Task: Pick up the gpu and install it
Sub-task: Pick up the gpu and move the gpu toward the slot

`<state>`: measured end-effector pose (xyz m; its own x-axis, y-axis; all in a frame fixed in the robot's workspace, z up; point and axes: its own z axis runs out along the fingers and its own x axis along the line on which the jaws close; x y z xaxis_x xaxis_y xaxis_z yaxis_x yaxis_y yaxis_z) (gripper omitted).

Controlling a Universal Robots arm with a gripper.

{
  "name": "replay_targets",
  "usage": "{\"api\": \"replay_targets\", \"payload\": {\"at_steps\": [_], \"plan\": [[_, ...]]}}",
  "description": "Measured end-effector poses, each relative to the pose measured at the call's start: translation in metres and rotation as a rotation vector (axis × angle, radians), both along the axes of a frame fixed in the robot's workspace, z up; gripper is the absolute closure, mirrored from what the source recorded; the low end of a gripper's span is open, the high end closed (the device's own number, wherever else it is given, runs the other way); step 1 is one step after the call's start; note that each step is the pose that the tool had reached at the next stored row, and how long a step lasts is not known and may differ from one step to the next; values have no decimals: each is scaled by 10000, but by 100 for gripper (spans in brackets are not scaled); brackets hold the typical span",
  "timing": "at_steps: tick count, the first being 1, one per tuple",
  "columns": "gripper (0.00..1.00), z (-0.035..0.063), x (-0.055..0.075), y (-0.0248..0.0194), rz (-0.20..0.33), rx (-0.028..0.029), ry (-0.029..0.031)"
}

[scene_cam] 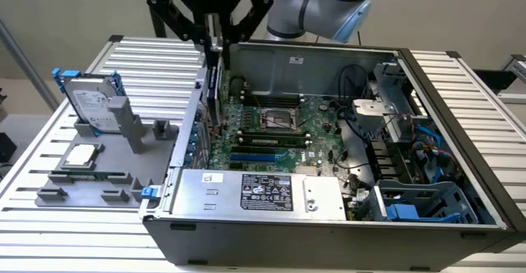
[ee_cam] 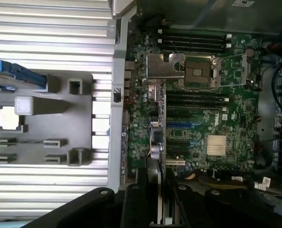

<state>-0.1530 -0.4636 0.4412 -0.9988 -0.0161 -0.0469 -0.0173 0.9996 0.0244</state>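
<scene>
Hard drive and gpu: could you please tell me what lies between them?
In the exterior view, part of the grey plastic holder, a strip of ribbed table and the case's side wall separate the hard drive from the gpu.

White label (scene_cam: pixel 267 191) on the power supply, print too small to read, "DELL" legible on the motherboard

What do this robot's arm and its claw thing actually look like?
The arm is a smooth silver-grey tube with rounded joints, finished with light-blue caps. At its end sits a black gripper built from angular links that narrow down to two flat black fingers.
</scene>
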Motion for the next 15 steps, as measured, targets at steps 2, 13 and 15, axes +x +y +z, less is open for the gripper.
{"api": "replay_targets", "payload": {"at_steps": [2, 13, 15], "plan": [[100, -29, 92, -1, 2, -3, 2], [100, -185, 592, 0, 1, -12, 78], [100, -215, 683, 11, 1, -15, 110]]}}
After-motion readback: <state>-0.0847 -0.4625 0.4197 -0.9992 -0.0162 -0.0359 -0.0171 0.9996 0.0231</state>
